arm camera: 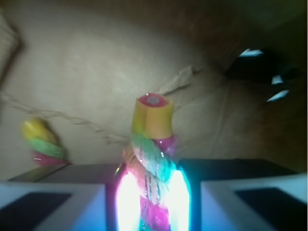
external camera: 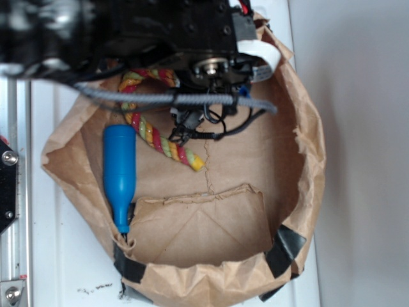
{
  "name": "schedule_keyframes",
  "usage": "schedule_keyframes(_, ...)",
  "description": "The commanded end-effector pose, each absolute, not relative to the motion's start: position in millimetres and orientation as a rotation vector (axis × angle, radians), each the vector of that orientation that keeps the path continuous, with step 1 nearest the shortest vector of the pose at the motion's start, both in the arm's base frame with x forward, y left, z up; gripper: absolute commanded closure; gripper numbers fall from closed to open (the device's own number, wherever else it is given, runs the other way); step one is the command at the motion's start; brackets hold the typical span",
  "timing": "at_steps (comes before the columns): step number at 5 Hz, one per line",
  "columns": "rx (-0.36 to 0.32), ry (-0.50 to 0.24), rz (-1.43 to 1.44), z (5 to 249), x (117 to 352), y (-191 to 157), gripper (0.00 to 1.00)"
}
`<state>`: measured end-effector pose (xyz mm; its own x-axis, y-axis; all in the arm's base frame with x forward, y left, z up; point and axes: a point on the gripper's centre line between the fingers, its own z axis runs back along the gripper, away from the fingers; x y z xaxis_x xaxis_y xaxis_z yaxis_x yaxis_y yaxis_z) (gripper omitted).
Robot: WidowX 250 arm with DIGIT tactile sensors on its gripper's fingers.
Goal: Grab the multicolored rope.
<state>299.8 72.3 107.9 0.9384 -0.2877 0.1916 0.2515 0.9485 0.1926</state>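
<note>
While the multicolored rope (arm camera: 153, 144) stands up between the two pads in the wrist view, the tool (arm camera: 153, 202) looks clamped on it, one yellow-tipped end poking just above the pads. From outside, the rope (external camera: 167, 142) runs diagonally across the floor of the brown paper bag (external camera: 300, 128), its upper part hidden under the arm and its other end (external camera: 197, 163) lying near the bag's middle. The blue plastic bottle (external camera: 120, 169) lies just to its left, apart from it. The grip sits close to the rope's tip, so I judge the main risk is the twisted strands sliding out under the hanging weight on a lift. The grey braided cable (external camera: 172, 98) crosses over the rope and could snag it.
</note>
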Motion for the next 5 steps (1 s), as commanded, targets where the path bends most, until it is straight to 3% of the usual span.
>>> schedule_keyframes(1,0.118,-0.357,-0.296,190.8,319.0,45.9,1.0)
schedule_keyframes(2,0.075,-0.352,-0.308,213.5,319.7,35.5,1.0)
schedule_keyframes(3,0.045,-0.353,-0.337,229.5,305.6,17.7,1.0)
schedule_keyframes(4,0.036,-0.359,-0.377,235.4,292.3,7.6,1.0)
schedule_keyframes(5,0.072,-0.349,-0.408,238.2,278.5,-5.0,1.0)
